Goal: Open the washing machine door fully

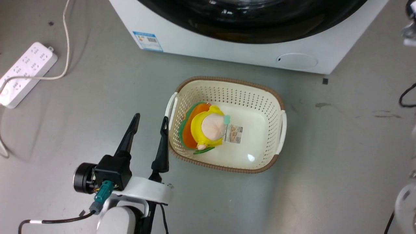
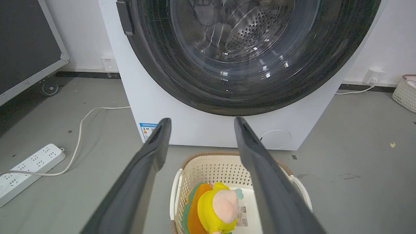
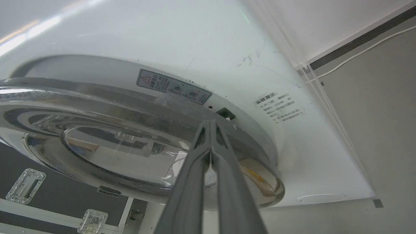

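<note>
The washing machine door [image 1: 253,26] is a glossy black ring around a clear glass bowl [image 2: 240,35], and in the left wrist view it lies against the white washer [image 2: 156,97]. My left gripper [image 1: 151,117] hangs open and empty over the floor, well short of the door [image 2: 247,94], beside a basket. In the right wrist view my right gripper [image 3: 211,123] is shut with its tips at the edge of the door's rim [image 3: 113,152], next to a small black slot [image 3: 226,113]. Whether the door is ajar there I cannot tell.
A cream laundry basket [image 1: 227,79] with a yellow plush toy [image 1: 208,130] stands on the floor just before the washer. A white power strip [image 1: 26,73] and its cable lie at the left. The round white service flap [image 1: 297,60] is low on the washer. A black wheeled case [image 2: 26,42] stands left.
</note>
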{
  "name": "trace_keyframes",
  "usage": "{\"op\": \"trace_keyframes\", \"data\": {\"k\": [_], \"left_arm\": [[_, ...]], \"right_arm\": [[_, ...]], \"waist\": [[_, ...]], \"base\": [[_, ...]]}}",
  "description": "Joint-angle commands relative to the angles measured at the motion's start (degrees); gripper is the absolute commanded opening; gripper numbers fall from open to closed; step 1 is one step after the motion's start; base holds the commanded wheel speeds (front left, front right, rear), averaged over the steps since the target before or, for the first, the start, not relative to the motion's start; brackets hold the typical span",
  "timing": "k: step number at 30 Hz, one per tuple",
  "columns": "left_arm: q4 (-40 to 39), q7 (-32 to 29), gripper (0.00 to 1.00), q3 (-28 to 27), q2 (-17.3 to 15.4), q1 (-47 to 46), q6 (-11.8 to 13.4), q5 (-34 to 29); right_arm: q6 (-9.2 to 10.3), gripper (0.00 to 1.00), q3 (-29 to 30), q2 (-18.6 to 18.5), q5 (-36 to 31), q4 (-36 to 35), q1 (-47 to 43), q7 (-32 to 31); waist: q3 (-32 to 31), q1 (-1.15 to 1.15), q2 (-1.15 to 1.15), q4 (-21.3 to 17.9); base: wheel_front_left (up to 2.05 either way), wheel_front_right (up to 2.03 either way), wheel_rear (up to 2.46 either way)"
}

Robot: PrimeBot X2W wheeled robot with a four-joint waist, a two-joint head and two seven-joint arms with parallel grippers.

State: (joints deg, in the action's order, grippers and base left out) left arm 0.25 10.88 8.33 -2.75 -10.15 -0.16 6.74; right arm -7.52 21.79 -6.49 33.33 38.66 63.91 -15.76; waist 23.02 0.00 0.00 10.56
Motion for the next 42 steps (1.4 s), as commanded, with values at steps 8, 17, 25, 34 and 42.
{"op": "trace_keyframes", "data": {"k": [8, 17, 25, 34, 42], "left_arm": [[-0.20, 1.56, 1.00, 1.33, -0.10, -2.22, 0.25, 1.24], [-0.26, 2.39, 1.00, 2.36, -0.11, -3.59, 0.47, 2.16], [0.08, 3.22, 1.00, 2.87, -0.11, -4.26, 0.86, 2.80], [1.28, 4.12, 1.00, 3.23, -0.12, -3.28, 0.37, 2.56], [2.74, 4.12, 1.00, 2.93, -0.12, 0.78, 0.27, 1.88]], "right_arm": [[0.02, 0.00, 5.76, -4.02, 1.79, 12.97, 12.93, -7.15], [0.02, 0.00, 9.16, -6.01, 2.75, 22.54, 22.36, -12.77], [0.03, 0.00, 11.68, -6.97, 3.84, 29.37, 25.54, -19.58], [0.03, 0.00, 14.01, -6.23, 7.25, 34.21, 21.94, -25.16], [0.03, 0.00, 12.37, -1.90, 9.95, 29.45, 9.23, -30.90]], "waist": [[3.31, 0.00, 0.00, 2.09], [5.70, 0.00, 0.00, 3.38], [5.90, 0.00, 0.00, 4.05], [0.50, 0.00, 0.00, 3.03], [-8.01, 0.00, 0.00, 1.36]], "base": [[0.00, 0.00, 0.00], [0.00, 0.00, 0.00], [0.00, 0.00, 0.00], [0.00, 0.00, 0.00], [0.00, 0.00, 0.00]]}}
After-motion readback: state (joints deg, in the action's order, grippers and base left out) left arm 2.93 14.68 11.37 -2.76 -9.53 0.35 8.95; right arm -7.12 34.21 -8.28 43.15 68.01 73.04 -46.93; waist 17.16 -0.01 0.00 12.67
